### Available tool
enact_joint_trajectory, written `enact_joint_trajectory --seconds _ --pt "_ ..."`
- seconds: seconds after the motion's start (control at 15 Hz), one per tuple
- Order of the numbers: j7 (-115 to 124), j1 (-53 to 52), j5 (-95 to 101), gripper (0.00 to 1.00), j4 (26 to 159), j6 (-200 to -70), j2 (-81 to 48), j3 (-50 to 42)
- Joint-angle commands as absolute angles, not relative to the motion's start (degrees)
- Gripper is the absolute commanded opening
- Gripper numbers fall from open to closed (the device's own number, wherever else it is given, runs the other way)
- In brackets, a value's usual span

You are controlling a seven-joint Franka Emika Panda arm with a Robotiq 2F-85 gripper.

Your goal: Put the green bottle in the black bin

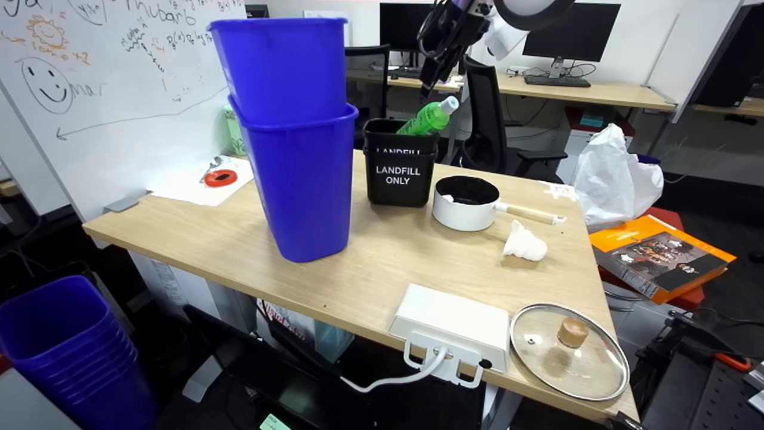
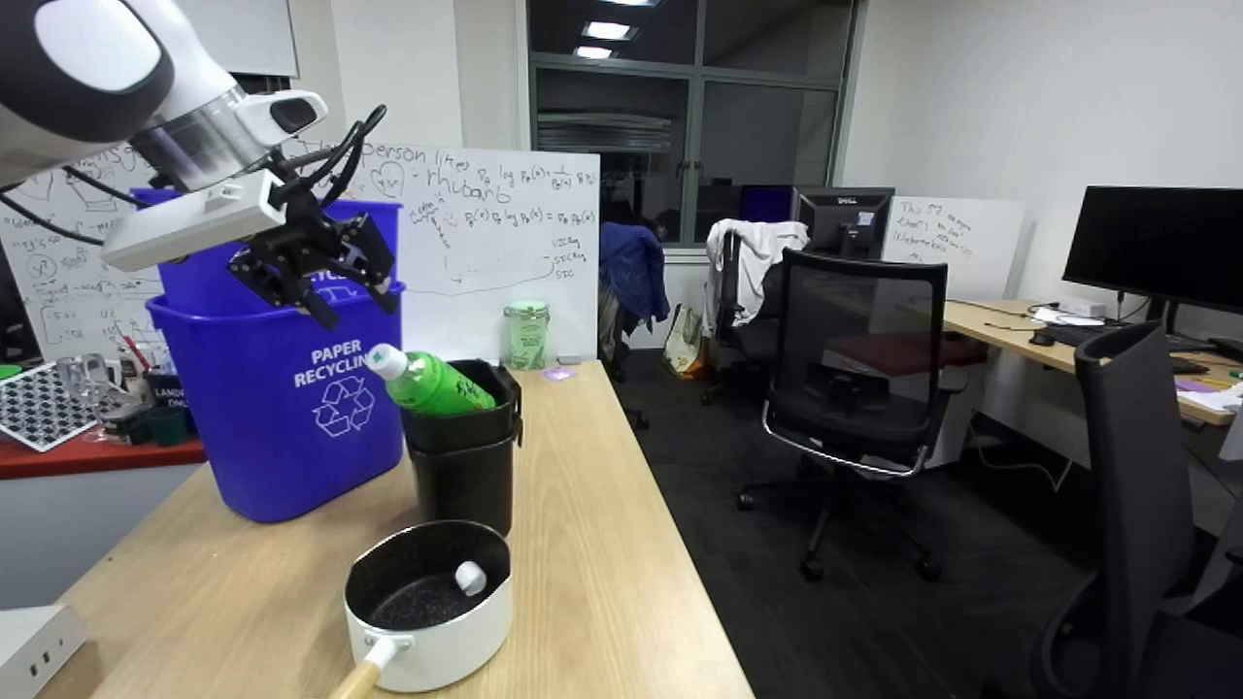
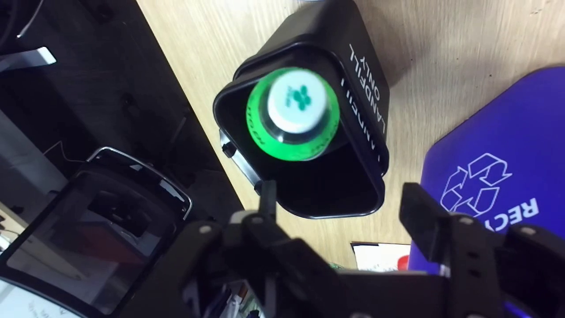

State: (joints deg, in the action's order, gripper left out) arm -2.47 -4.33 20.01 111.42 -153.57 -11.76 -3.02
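The green bottle (image 1: 425, 121) leans inside the black bin (image 1: 399, 179), with its white-capped top sticking out above the rim; its lower part is hidden. In an exterior view the bottle (image 2: 439, 386) tilts toward the pan side of the bin (image 2: 466, 485). The black bin looks like two nested bins, since the label shows twice. In the wrist view the bottle (image 3: 296, 100) stands cap toward the camera in the bin (image 3: 318, 24). My gripper (image 2: 357, 309) is open and empty, above and apart from the bottle. It also shows in the wrist view (image 3: 340, 187), its fingers wide apart.
Tall stacked blue bins (image 1: 304, 179) stand beside the black bin. A white pan (image 1: 462, 214) with a wooden handle stands close by. A white crumpled item (image 1: 525, 243), a white box (image 1: 450, 313) and a glass lid (image 1: 570, 352) lie on the table (image 1: 382, 263).
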Motion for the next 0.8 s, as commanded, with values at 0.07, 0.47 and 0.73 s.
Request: enact_joint_trajectory --seconds 0.07,0.47,0.73 --pt "-2.58 -3.78 20.02 0.83 111.48 -153.46 -11.57 -2.51" --pt "-2.57 -3.77 20.03 0.83 111.63 -153.46 -11.48 -2.50" --pt "-2.57 -3.77 20.03 0.83 111.64 -153.46 -11.48 -2.50"
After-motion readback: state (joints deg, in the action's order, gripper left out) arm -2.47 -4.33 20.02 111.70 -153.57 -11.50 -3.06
